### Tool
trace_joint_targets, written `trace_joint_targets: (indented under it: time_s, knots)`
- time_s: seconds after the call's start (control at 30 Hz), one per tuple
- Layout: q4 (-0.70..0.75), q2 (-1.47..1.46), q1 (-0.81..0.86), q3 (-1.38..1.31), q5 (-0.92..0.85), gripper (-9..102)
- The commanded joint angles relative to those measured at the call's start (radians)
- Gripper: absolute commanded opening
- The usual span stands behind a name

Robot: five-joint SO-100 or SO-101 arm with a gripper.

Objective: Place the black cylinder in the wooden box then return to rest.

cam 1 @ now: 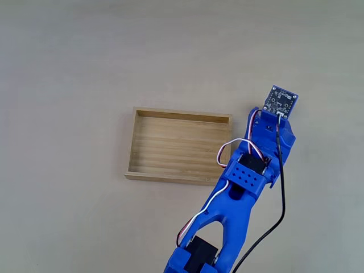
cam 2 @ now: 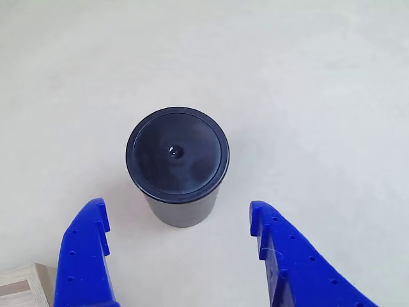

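Fixed view: box [cam 1: 179, 147] flat on the table [cam 1: 68, 68], nothing inside it. Blue arm [cam 1: 242, 187] reaches up from the bottom edge, just right of the box, its near part over the box's lower right corner.

Other view: cylinder [cam 2: 177, 165] upright on the table, outside the box. Gripper [cam 2: 177, 217] fingers spread wide apart, cylinder just ahead of the tips, not touching. Box corner [cam 2: 22, 288] at bottom left.

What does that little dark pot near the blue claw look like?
Start at the pale table and find the two blue fingers of the open gripper. Just beyond the gap stands the black cylinder, upright, its round lid dimpled at the centre, the lone dark thing there.
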Motion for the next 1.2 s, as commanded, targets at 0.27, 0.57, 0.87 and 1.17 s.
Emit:
trace_joint_targets:
  time_s: [0.27, 0.57, 0.87, 1.17]
  knots:
    - [-0.044, 0.032, -0.021, -0.206, 0.015, 34]
    - [-0.044, 0.091, -0.020, -0.295, 0.015, 34]
    - [-0.044, 0.147, -0.031, -0.364, 0.015, 34]
    - [-0.046, 0.178, -0.044, -0.394, 0.015, 33]
